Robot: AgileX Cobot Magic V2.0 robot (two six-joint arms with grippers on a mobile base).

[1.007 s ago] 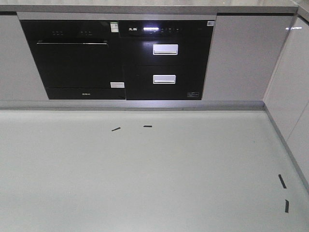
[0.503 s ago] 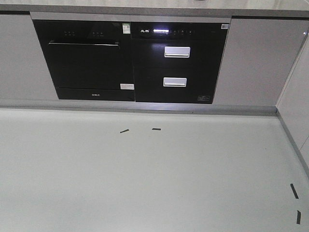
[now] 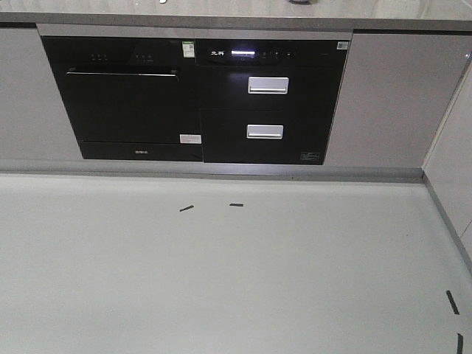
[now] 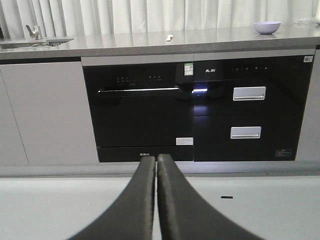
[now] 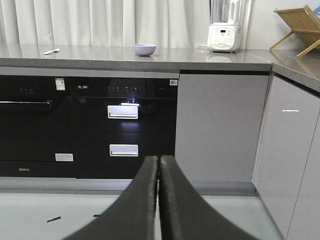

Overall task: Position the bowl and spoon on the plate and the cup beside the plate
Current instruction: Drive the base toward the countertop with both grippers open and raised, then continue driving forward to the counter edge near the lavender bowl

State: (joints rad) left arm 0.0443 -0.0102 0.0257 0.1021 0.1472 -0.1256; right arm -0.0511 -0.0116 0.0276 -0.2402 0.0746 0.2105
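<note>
The front view showed only the floor [image 3: 236,280], the black oven [image 3: 125,103], two drawers [image 3: 268,85] and the front edge of the desk [image 3: 221,21]. Neither arm appeared. Scraps at the top border were cut off too much to name.

The left wrist view looked level at the desk. The left end effector [image 4: 156,159] had its fingers pressed together on nothing, high over the floor. The bowl [image 4: 267,27] sat on the desk toward its right end, and the spoon [image 4: 169,37] lay nearer the middle by the front edge, well apart from the bowl. A tap [image 4: 34,31] stood at the left end.

The right wrist view had the right end effector [image 5: 159,159] pressed together and empty. It showed the bowl [image 5: 144,49] above the drawers and the spoon [image 5: 51,51] off to the left. Only this view showed a blender [image 5: 227,25] and a wooden rack [image 5: 297,22] at the right corner.

No view showed the plate or the cup. The work seemed to be at the approach, with nothing yet grasped. The next move likely called for closing on the desk, raising the arms and finding the plate.
</note>
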